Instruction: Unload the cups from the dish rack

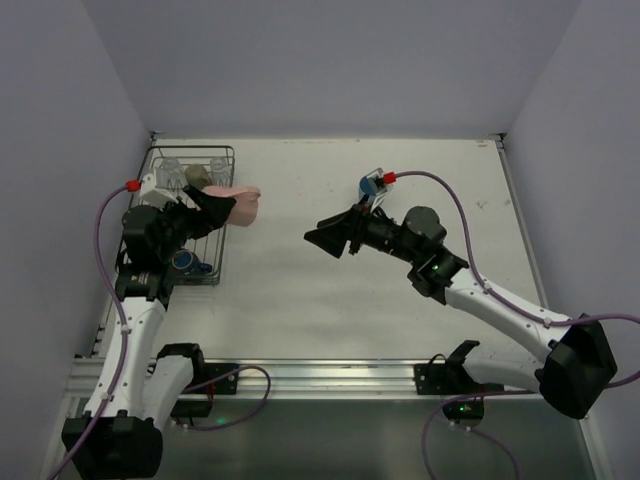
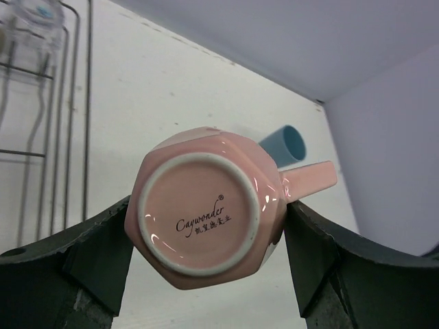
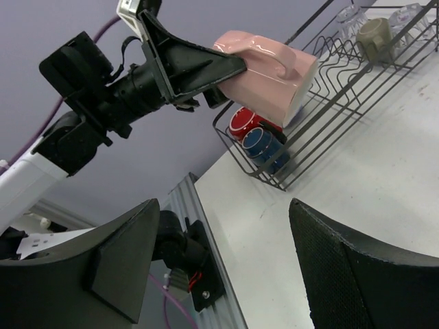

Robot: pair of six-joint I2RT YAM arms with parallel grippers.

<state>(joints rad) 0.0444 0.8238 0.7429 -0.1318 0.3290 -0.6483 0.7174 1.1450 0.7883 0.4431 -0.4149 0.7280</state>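
Observation:
My left gripper (image 1: pixel 226 205) is shut on a pale pink mug (image 1: pixel 246 207) and holds it on its side in the air, just right of the dish rack (image 1: pixel 192 150). In the left wrist view the mug's base (image 2: pixel 202 216) faces the camera between the fingers (image 2: pixel 103 240). In the rack are a red mug (image 3: pixel 241 123), a dark blue cup (image 3: pixel 264 145), a beige-olive mug (image 3: pixel 374 31) and clear glasses (image 3: pixel 350 17). A light blue tumbler (image 1: pixel 372 186) lies on the table. My right gripper (image 1: pixel 322 238) is open and empty at mid-table, facing the rack.
The rack (image 3: pixel 343 96) stands along the left wall at the back left. The right arm's cable (image 1: pixel 450 200) loops over the table's right part. A metal rail (image 1: pixel 330 375) runs along the near edge.

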